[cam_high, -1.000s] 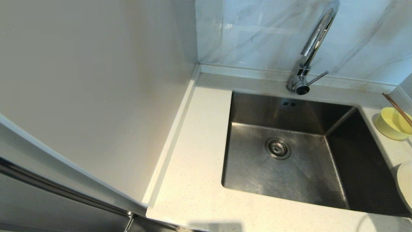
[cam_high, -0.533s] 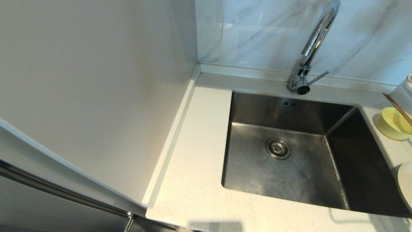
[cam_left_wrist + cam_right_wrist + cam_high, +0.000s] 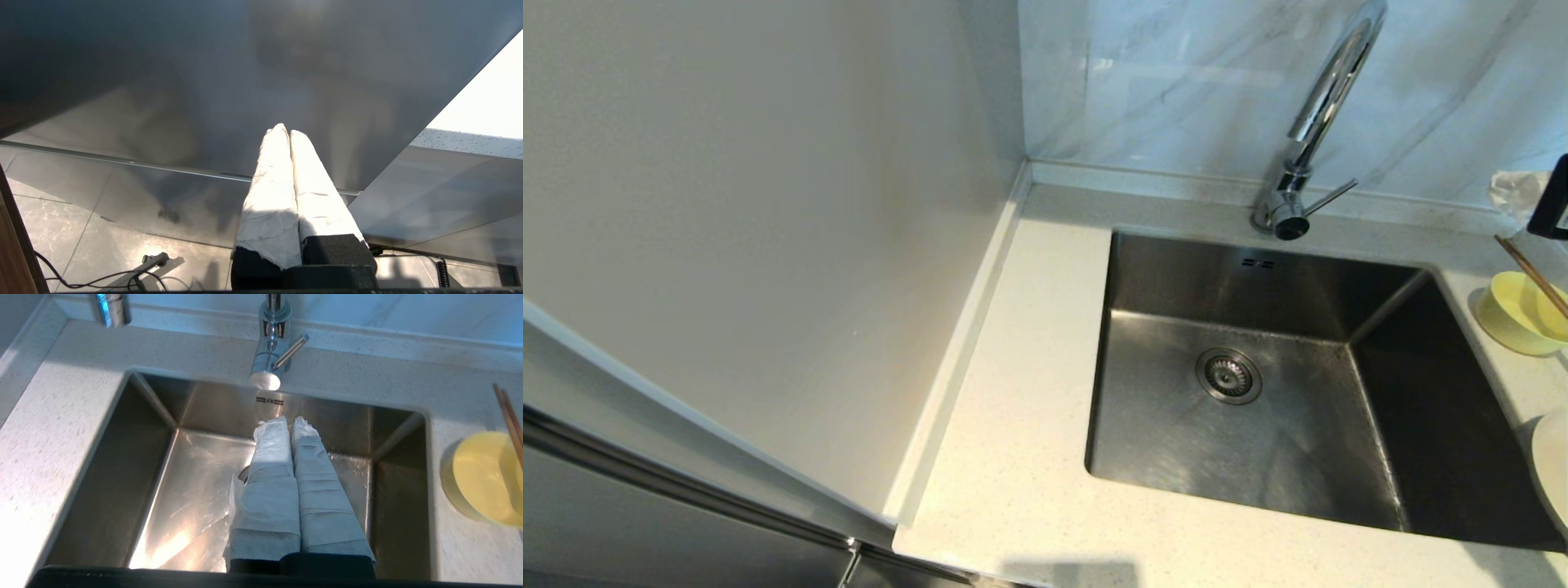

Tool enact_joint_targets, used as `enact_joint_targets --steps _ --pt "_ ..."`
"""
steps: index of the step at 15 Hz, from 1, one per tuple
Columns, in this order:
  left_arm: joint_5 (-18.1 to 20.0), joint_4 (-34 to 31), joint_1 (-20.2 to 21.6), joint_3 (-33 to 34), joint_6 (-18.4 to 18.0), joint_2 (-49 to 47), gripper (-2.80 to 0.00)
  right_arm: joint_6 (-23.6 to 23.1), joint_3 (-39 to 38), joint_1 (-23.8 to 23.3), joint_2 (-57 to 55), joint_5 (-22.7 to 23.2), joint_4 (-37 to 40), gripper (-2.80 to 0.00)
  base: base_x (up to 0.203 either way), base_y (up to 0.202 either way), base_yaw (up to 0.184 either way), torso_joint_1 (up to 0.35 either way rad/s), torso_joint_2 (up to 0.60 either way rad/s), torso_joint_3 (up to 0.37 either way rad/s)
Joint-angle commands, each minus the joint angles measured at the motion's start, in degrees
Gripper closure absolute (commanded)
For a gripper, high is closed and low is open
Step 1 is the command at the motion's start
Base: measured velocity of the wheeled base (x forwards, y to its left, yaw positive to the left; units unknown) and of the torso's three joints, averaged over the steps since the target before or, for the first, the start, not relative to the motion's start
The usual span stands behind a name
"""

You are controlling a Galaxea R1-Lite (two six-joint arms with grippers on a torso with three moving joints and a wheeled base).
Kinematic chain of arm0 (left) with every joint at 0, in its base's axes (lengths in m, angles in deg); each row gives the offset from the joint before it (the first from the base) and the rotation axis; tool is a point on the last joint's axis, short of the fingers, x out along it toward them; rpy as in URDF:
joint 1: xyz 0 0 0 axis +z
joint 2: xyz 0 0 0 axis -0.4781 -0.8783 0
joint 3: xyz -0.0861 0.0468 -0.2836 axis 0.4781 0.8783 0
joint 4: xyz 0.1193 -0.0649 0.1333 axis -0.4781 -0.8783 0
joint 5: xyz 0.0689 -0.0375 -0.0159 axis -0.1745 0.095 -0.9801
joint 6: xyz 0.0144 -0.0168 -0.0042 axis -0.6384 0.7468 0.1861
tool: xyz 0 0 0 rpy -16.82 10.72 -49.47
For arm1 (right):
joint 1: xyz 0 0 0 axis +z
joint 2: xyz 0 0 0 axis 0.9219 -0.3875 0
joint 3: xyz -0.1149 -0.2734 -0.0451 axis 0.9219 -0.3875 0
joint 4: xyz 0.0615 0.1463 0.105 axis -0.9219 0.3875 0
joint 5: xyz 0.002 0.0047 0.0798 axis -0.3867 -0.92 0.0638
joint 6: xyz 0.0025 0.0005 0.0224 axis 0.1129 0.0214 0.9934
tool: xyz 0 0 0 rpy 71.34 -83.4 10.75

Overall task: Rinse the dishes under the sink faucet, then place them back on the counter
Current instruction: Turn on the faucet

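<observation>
The steel sink [image 3: 1176, 441] with its drain strainer [image 3: 1228, 376] holds no dishes. The chrome faucet [image 3: 1327, 90] rises behind it, lever [image 3: 1331, 198] pointing right. On the counter [image 3: 1013, 425] to the sink's right sit the pale-yellow bowl [image 3: 1515, 314], with brown chopsticks [image 3: 1531, 273] across it, and the white plate [image 3: 1553, 474], cut by the picture edge. My right gripper [image 3: 1511, 189] shows at the far right, near the wall. In the right wrist view the right gripper [image 3: 290, 420] is shut and empty, above the sink [image 3: 196, 498], aimed at the faucet [image 3: 271, 355]. The bowl [image 3: 486, 477] lies off to its side.
My left gripper [image 3: 284, 130] hangs above counter level, shut and empty, facing a grey cabinet panel [image 3: 204, 81], with cables on the tiled floor underneath. A tall pale panel [image 3: 768, 229] walls off the counter's left side. The marble wall stands behind the faucet.
My right gripper has come into the head view at the upper right edge and moved further left. Dishes, sink and faucet are unchanged.
</observation>
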Motion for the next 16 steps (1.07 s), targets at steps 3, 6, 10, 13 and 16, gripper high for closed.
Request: enact_joint_targets --steps 3,6,10,13,16 --pt "0.02 0.00 0.00 0.00 0.01 0.00 0.00 1.22 6.49 -0.46 -9.65 0.25 0.07 0.00 0.000 0.000 0.000 0.000 0.00 0.000" --pt "0.02 0.00 0.00 0.00 0.01 0.00 0.00 5.30 15.07 -1.21 -16.65 0.17 0.10 0.00 0.000 0.000 0.000 0.000 0.00 0.000" --pt "0.02 0.00 0.00 0.00 0.01 0.00 0.00 6.19 19.67 -2.62 -22.67 0.25 -0.99 0.00 0.000 0.000 0.000 0.000 0.00 0.000" --pt "0.02 0.00 0.00 0.00 0.01 0.00 0.00 6.11 22.66 -2.94 -26.95 0.26 -5.25 0.00 0.000 0.000 0.000 0.000 0.00 0.000" --pt "0.02 0.00 0.00 0.00 0.01 0.00 0.00 5.99 26.89 -2.97 -31.30 0.24 -6.51 0.00 0.000 0.000 0.000 0.000 0.00 0.000"
